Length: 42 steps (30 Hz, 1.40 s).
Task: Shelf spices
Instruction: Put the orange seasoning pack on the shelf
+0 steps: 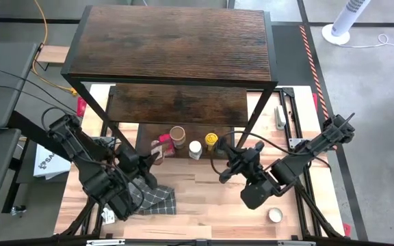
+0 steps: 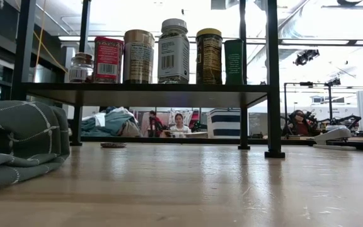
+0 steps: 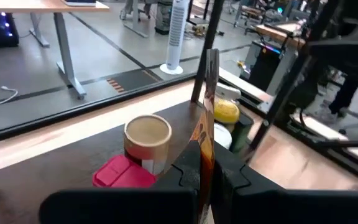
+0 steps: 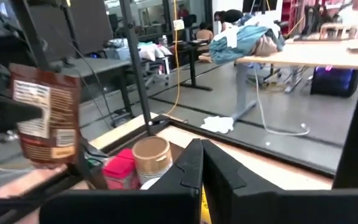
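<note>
The shelf (image 1: 173, 41) fills the far half of the table. On its lowest board (image 2: 150, 93) stand a small dark-lidded glass jar (image 2: 80, 67), a red tin (image 2: 108, 60), a tan-lidded jar (image 1: 177, 135), a white-lidded bottle (image 1: 195, 148), a yellow-lidded jar (image 1: 212, 141) and a green pack (image 2: 234, 61). My left gripper (image 1: 154, 158) is just in front of this row, shut on a flat brown spice packet (image 4: 45, 115). My right gripper (image 1: 226, 164) hovers near the yellow-lidded jar, shut and empty. My left gripper (image 3: 207, 165) pinches the flat brown packet between its two fingers, at the packet's lower part (image 3: 205, 155). The packet stands upright, edge-on to the wrist camera, and rises above the fingers. It is lifted clear of the table and the board.
A folded grey checked cloth (image 1: 152, 198) lies on the table under my left arm. A small white round lid (image 1: 275, 215) sits near the table's near right corner. The shelf's black posts (image 2: 273, 75) stand at the board's corners. Bare wood (image 1: 204, 198) lies between the arms.
</note>
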Each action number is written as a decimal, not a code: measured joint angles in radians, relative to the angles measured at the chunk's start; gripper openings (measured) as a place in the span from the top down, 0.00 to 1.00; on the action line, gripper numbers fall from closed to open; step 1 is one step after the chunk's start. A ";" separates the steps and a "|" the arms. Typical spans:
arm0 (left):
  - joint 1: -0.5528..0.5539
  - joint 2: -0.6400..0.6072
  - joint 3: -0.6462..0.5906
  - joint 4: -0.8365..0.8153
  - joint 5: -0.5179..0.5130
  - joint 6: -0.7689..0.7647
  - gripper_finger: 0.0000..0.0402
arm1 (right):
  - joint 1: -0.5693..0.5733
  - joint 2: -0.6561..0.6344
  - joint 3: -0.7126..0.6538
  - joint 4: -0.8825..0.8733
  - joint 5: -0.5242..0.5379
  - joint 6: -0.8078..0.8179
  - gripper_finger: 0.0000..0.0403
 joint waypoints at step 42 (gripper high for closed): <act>0.153 0.268 0.000 0.000 0.356 -0.305 1.00 | -0.176 -0.298 0.000 -0.743 -0.169 0.032 1.00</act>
